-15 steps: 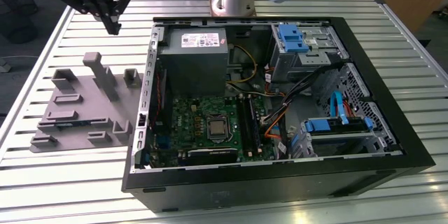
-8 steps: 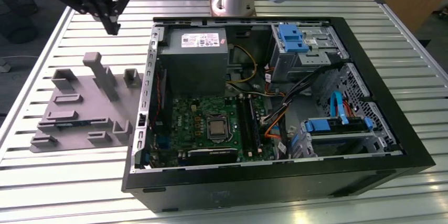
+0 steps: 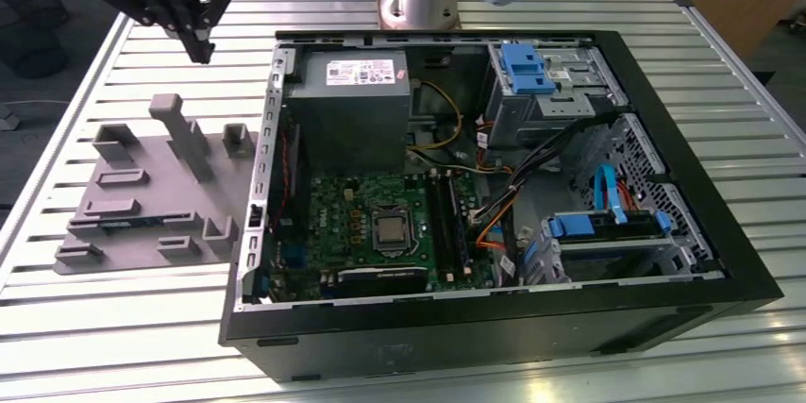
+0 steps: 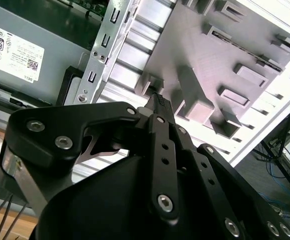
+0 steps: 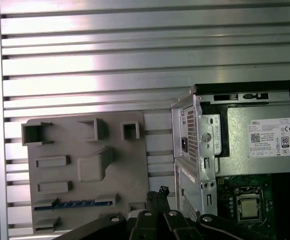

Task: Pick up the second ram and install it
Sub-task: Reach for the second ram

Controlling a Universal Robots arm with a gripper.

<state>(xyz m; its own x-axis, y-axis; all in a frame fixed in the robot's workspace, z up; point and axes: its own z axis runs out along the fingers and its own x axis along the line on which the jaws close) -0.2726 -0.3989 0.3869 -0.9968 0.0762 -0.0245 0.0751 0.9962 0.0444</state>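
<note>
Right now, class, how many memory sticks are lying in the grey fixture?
1. The memory stick lies in a low slot of the grey fixture, at the exterior view's left of the computer case. Upright blocks may hide others.

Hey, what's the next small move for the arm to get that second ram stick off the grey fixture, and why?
Likely shift the gripper across over the grey fixture until it is above the second ram. It hangs shut and empty well above the table, off to one side of the ram, which lies in its fixture slot.
</note>
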